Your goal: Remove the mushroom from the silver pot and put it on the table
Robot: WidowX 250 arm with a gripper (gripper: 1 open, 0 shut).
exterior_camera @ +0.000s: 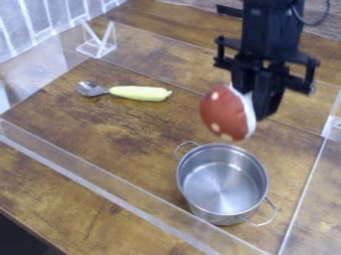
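Observation:
My gripper (249, 106) hangs pointing down above the far rim of the silver pot (224, 183), shut on the mushroom (226, 112). The mushroom's reddish-brown cap faces the camera and its white stem sits between the black fingers. It is held in the air, well clear of the pot. The pot stands upright on the wood-plank table (120, 129) near the front right, and I see nothing inside it.
A spoon with a yellow-green handle (130, 93) lies on the table to the left. Clear acrylic walls (94, 169) edge the work area along the front and sides. A small clear stand (96, 40) sits at the back left.

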